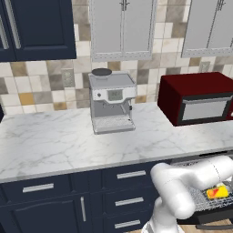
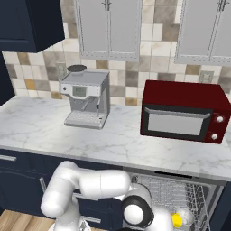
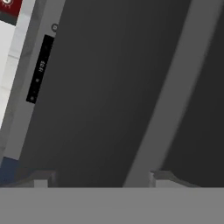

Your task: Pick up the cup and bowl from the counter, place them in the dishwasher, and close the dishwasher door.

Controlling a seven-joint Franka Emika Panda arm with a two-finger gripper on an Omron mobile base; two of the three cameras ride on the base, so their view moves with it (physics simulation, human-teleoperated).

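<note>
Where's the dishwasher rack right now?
The dishwasher rack is pulled out below the counter edge, under the red microwave, at lower right in both base views, beside the arm's elbow.

The white arm (image 1: 191, 184) rises from the lower right of the left base view, bends at a rounded elbow near the frame's lower middle, and runs its forearm rightward and slightly up toward the right edge. In the right base view it climbs from the lower left to a shoulder-like bend, then lies nearly level across the bottom of the frame to a dark round joint at lower centre, with the wrist dropping out past the bottom edge. In the hand view the gripper (image 3: 98, 178) shows two grey fingertips (image 3: 41, 179) low in the frame, set well apart with nothing between them.
</note>
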